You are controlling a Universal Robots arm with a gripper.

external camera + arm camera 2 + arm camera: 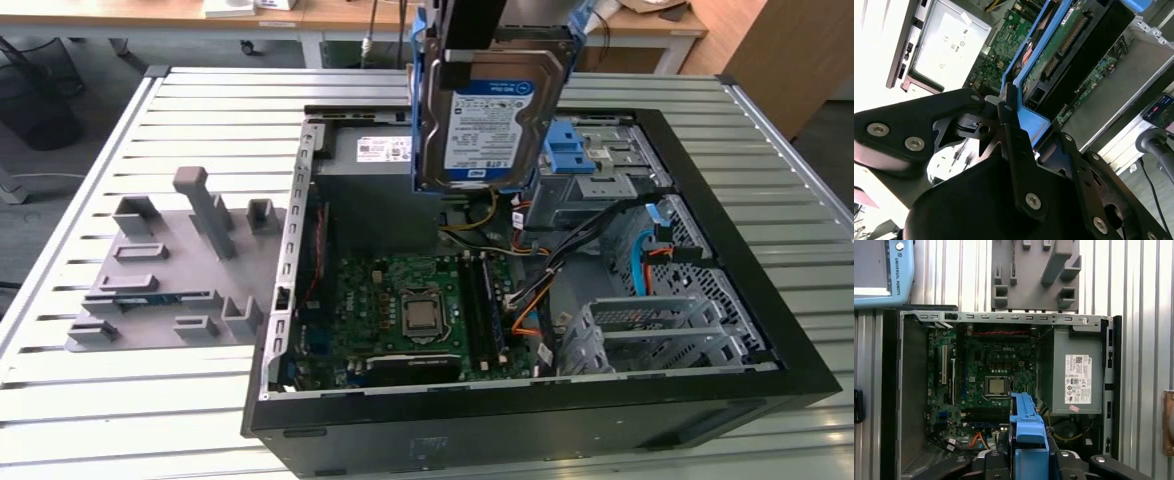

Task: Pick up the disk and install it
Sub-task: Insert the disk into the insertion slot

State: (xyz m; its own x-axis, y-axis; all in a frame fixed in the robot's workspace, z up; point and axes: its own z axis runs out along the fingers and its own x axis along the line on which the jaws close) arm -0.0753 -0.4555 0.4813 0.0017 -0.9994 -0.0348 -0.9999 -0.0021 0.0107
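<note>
**You have the disk (487, 120) held over the open computer case (534, 430).**
Your gripper (1016, 117) is clamped on the disk's blue rail. The disk hangs upright, label facing the exterior view, above the power supply (378, 150) and the motherboard (400, 310). The case sits on the slatted worktop (134, 420).

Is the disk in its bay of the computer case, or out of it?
Out: the disk hangs upright in the gripper, above the open case, in no bay.
</note>
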